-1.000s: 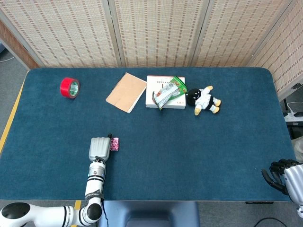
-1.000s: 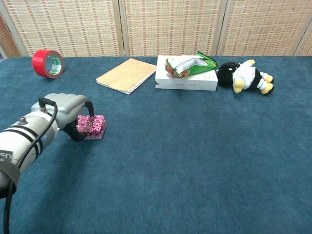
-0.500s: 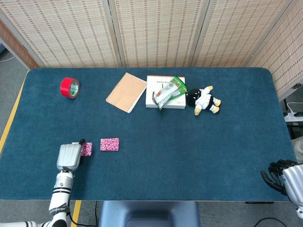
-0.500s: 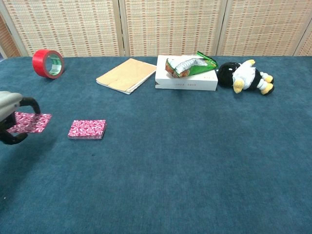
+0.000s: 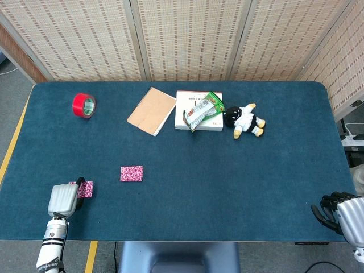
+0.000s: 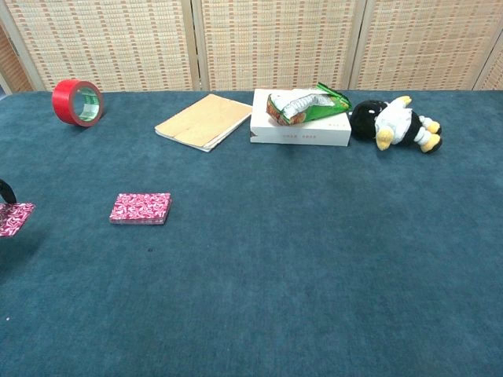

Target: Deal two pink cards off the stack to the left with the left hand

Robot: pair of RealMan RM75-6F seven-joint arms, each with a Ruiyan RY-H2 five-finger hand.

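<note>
The pink card stack (image 5: pixel 131 173) lies flat on the blue table, also seen in the chest view (image 6: pixel 141 208). My left hand (image 5: pixel 63 198) is well to the left of it near the front edge, holding one pink card (image 5: pixel 86 189) by its edge. In the chest view only that card (image 6: pixel 14 218) and a bit of finger show at the left border. My right hand (image 5: pixel 338 210) hangs off the table's front right corner, fingers curled, holding nothing.
Along the back sit a red tape roll (image 5: pixel 83 105), a tan notebook (image 5: pixel 152 110), a white box (image 5: pixel 199 111) with a green snack bag (image 5: pixel 203 109) on it, and a plush penguin (image 5: pixel 245 120).
My left hand has taken a pink card off the stack and carried it left and toward the front edge, away from the stack. The right hand has stayed put.
</note>
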